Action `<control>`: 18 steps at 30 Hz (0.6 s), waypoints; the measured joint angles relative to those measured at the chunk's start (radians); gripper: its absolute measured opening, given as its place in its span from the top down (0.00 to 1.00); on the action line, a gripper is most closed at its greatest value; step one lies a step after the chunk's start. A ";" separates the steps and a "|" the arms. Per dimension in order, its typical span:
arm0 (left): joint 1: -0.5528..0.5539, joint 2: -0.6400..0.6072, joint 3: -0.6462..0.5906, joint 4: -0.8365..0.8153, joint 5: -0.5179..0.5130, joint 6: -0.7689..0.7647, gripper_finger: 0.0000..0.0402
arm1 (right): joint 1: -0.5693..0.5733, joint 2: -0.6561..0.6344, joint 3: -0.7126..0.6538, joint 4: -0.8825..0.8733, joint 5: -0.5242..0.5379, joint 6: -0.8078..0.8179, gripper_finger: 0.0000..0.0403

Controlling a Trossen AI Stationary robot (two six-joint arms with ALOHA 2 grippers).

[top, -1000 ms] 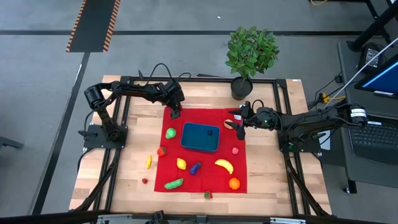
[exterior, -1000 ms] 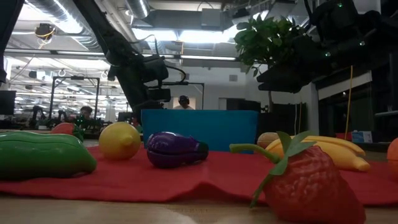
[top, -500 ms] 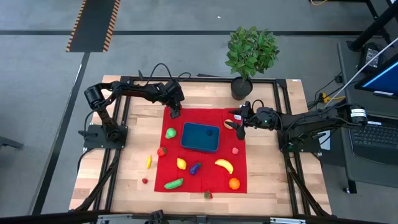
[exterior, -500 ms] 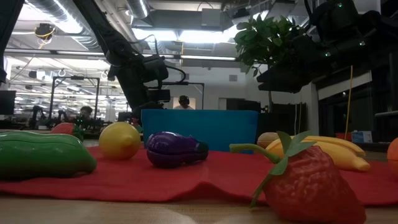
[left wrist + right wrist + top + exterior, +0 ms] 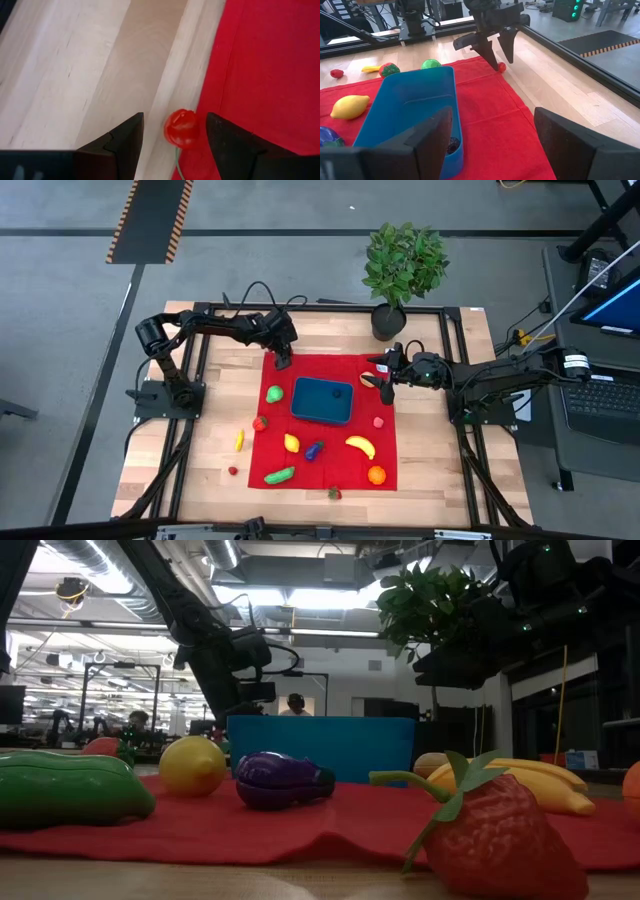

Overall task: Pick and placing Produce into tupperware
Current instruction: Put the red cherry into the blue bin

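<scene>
Nearest my low camera lies a toy strawberry [image 5: 490,830] on the front edge of the red cloth [image 5: 375,402]. Behind it I see a green cucumber [image 5: 65,788], a lemon [image 5: 193,766], a purple eggplant [image 5: 283,780] and a banana [image 5: 530,783], all loose on the cloth. From above I count roughly a dozen pieces of produce scattered around the dark teal tupperware [image 5: 323,400], which sits near the middle of the cloth. A small dark item seems to lie at one inner corner of the container; otherwise it looks bare, so I judge the task barely begun, with nearly every piece left to move.

Farther back, my left gripper [image 5: 173,134] hangs over the cloth's far left corner, fingers spread apart and holding nothing. A small red cherry [image 5: 181,128] lies directly between its fingertips, right on the seam where cloth meets wooden table [image 5: 220,390].

My right gripper [image 5: 492,132] waits beside the container's right end, fingers wide apart and empty, with an orange-brown piece [image 5: 370,379] near it.
</scene>
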 joint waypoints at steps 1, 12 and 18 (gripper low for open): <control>0.000 0.002 0.000 0.001 0.000 0.000 0.49 | 0.000 0.000 0.000 0.000 0.000 0.000 0.30; 0.001 0.066 0.004 0.044 0.012 0.023 0.49 | 0.000 0.000 0.000 0.000 0.000 0.000 0.30; 0.016 0.060 0.001 0.046 0.007 0.026 0.49 | 0.000 0.000 0.000 0.000 0.000 -0.002 0.30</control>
